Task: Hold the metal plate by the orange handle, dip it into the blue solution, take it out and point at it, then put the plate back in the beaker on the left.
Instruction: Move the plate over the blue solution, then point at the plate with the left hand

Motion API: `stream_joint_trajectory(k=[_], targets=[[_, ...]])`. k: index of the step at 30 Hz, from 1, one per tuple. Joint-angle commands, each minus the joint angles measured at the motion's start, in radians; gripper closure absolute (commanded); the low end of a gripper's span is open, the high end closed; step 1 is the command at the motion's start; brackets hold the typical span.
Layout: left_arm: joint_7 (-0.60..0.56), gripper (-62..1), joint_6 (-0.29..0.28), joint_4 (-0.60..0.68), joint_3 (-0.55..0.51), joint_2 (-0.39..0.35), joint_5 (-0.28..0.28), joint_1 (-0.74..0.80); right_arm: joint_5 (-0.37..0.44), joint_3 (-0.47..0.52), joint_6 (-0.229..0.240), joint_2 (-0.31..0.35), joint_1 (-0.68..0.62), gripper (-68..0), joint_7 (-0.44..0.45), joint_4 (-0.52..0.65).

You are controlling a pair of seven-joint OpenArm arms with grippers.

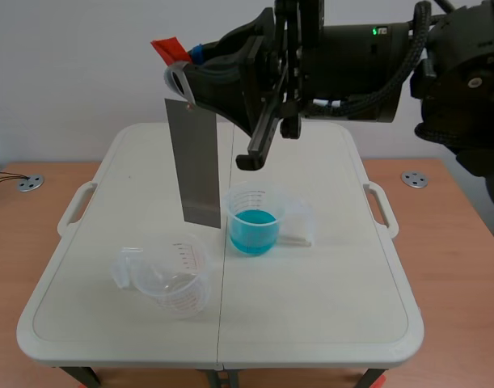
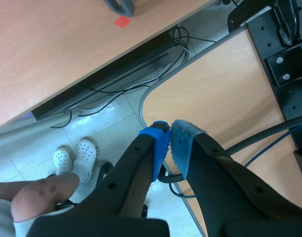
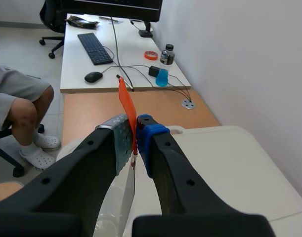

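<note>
Your right gripper (image 3: 134, 134): clamped on orange handle (image 3: 125, 101), metal plate (image 1: 195, 162) hanging upright between empty beaker (image 1: 180, 284) and blue solution (image 1: 253, 228). Your left gripper (image 2: 169, 144): pads together, holding nothing.

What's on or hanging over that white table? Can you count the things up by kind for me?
Beakers: 2, the empty beaker and the beaker with blue solution
Metal plates: 1, the metal plate, held up above the table
Total: 3
</note>
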Motion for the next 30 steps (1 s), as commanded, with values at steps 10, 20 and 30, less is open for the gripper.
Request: stream_joint_trajectory(k=[10,20,30], targets=[[-0.010,-6.2,0.013,0.053,-0.018,-0.001,-0.005,-0.079,0.018,0.059,0.008,0.047,0.085,-1.3,-0.006,0.018],[-0.010,-6.2,0.012,0.123,-0.023,-0.054,-0.019,-0.230,0.018,0.059,0.008,0.051,0.168,-1.3,-0.039,-0.030],[-0.010,-6.2,-0.133,0.123,-0.006,-0.053,-0.029,-0.492,0.018,0.056,0.008,0.049,0.246,-1.3,-0.027,-0.162]])
